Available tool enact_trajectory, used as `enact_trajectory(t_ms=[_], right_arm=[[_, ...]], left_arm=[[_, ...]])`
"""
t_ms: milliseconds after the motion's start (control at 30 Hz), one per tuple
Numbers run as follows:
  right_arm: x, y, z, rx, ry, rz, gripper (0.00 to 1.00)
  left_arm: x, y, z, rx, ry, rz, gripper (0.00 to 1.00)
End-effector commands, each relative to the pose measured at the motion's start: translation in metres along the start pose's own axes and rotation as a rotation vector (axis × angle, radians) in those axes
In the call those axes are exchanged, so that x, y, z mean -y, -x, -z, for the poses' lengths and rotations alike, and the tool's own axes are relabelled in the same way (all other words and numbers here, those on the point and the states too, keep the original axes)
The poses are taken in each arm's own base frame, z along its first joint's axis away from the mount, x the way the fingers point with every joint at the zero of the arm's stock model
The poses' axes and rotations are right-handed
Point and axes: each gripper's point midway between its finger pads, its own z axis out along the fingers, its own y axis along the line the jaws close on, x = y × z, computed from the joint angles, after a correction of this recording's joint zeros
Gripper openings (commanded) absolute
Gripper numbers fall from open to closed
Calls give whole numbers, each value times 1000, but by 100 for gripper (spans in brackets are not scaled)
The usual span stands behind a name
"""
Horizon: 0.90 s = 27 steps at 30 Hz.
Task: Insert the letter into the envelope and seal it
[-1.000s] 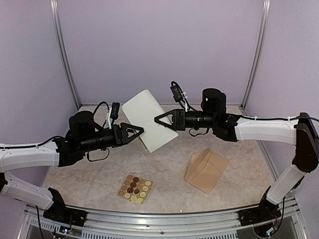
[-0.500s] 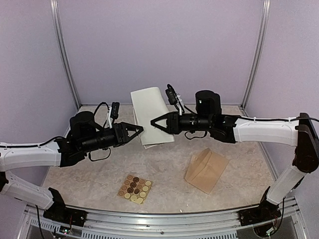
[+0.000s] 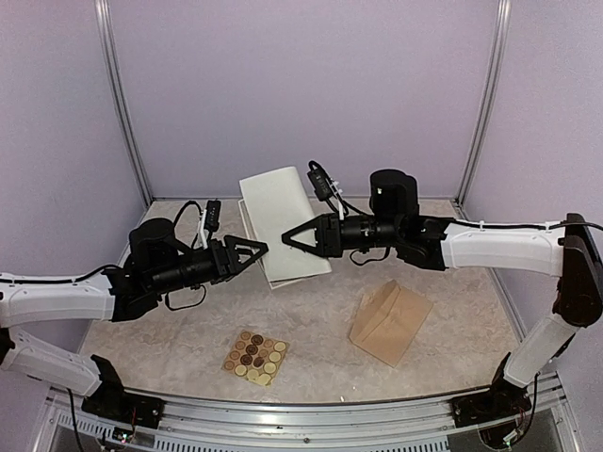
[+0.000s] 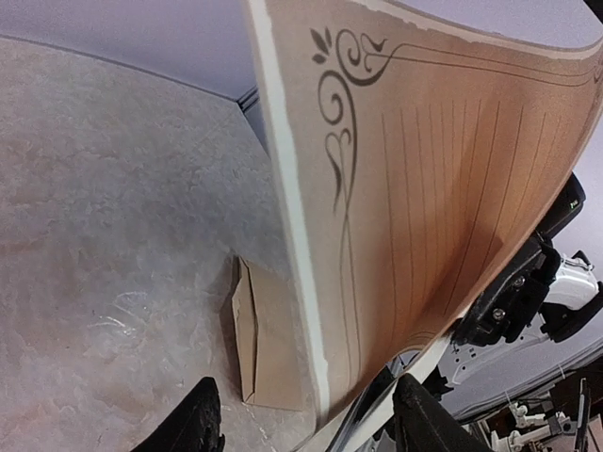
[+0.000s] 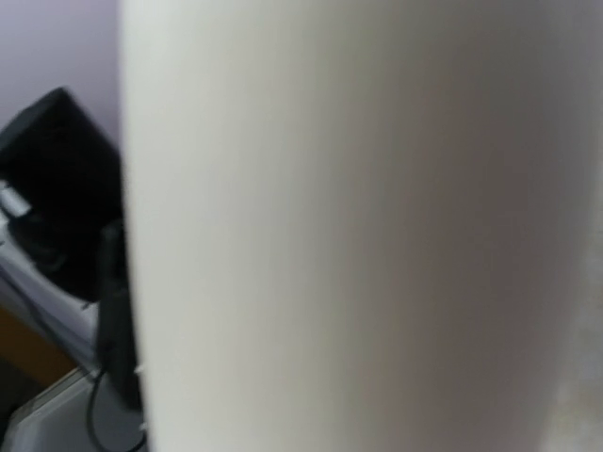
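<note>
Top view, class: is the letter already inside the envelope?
No: the letter is held up in the air, well apart from the envelope, which lies on the table.

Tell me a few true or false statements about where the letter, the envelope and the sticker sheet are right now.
1. The right gripper holds the letter. True.
2. The envelope is gripped by one of the arms. False: it lies on the table, untouched.
3. The sticker sheet lies near the table's front edge. True.
4. The letter is inside the envelope. False: it is apart from the envelope, raised between the arms.
</note>
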Motion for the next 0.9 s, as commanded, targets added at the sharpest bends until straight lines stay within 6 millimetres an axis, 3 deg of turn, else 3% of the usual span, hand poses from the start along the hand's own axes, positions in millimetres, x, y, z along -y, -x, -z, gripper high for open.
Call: enact_trajectory(t_ms=[0, 367, 500, 600, 733, 867], right_arm=[[-16, -3, 4, -20, 99, -7, 20], [-7, -17, 2, -82, 72, -25, 20], [-4, -21, 2, -98, 59, -26, 20], [-3, -21, 2, -104, 50, -23, 22], [-7, -16, 5, -90, 59, -13, 29], [-13, -7, 11, -63, 100, -15, 47]], left_arm=[[15, 9, 9, 37, -96, 9, 58], [41, 8, 14, 25, -227, -4, 44], [40, 7, 13, 24, -227, 0, 31], [38, 5, 13, 22, -224, 6, 15], [33, 1, 12, 10, -211, 9, 0], [33, -2, 12, 1, -213, -4, 0]])
